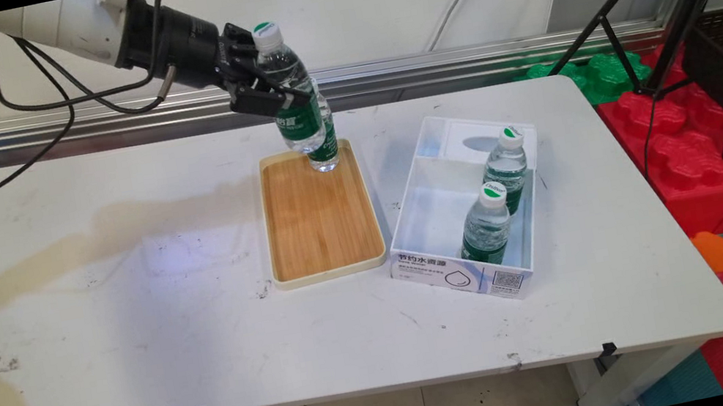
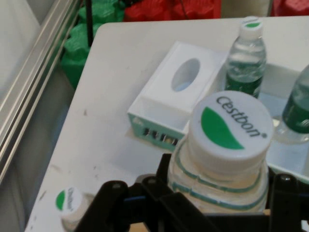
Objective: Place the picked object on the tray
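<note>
The gripper (image 1: 266, 86) pinches a water bottle (image 1: 293, 100) above the wooden tray's (image 1: 317, 226) far edge, just beside one bottle standing there (image 1: 324, 146); two bottles (image 1: 487, 225) remain in the white box (image 1: 410, 224) near the worktop's right edge.

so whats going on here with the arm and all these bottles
The robot arm's hand is shut on a water bottle, holding it tilted in the air above the far end of a wooden tray. A second bottle stands upright on that end of the tray, right behind the held one. To the right, a white box holds two more bottles, one behind the other. All of it sits on a white table.
</note>
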`<control>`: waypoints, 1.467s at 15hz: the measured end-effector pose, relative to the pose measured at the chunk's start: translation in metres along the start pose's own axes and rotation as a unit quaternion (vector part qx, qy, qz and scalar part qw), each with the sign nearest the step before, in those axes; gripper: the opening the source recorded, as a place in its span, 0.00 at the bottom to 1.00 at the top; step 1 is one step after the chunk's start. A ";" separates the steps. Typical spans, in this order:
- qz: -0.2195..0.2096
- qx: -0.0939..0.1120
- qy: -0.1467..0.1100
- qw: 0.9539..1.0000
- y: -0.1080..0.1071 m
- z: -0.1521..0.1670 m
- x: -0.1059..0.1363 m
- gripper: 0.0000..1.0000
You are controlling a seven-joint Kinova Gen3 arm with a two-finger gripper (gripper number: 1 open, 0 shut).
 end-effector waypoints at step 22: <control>-0.073 0.009 -0.046 0.996 -0.025 0.122 -0.099 0.00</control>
